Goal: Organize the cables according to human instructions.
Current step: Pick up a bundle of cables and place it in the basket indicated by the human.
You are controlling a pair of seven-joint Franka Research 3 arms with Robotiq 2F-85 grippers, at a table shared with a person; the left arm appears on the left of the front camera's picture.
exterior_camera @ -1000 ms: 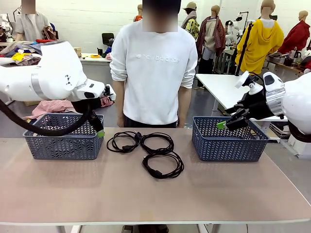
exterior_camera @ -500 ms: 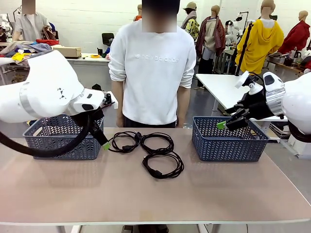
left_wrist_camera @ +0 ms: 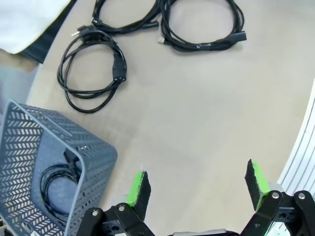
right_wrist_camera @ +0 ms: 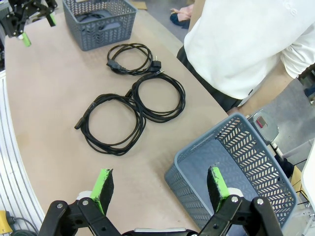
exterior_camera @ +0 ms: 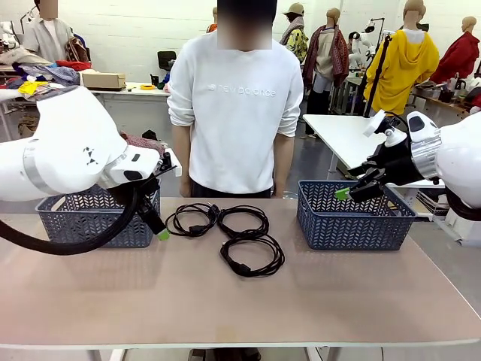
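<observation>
Three coiled black cables lie mid-table: one (exterior_camera: 192, 219) nearest the left basket, one (exterior_camera: 243, 222) beside it, one (exterior_camera: 252, 256) in front. The left wrist view shows them as the near coil (left_wrist_camera: 93, 69) and two farther coils (left_wrist_camera: 125, 14) (left_wrist_camera: 202, 24), plus another cable (left_wrist_camera: 58, 183) lying inside the left basket (left_wrist_camera: 93, 150). My left gripper (exterior_camera: 159, 229) hangs open just right of that basket, well above the table; its jaws (left_wrist_camera: 197, 184) hold nothing. My right gripper (exterior_camera: 352, 192) is open above the right basket (exterior_camera: 353, 226), also empty (right_wrist_camera: 160, 184).
The grey left basket (exterior_camera: 90, 226) and right basket (exterior_camera: 331, 229) stand at the table's far side. A person in a white sweatshirt (exterior_camera: 237, 113) stands behind the cables, arms at the sides. The right basket's floor (right_wrist_camera: 246, 167) is bare.
My left arm has moved toward the front camera, so its gripper now hangs beside the basket near the cables. The right arm has not moved.
</observation>
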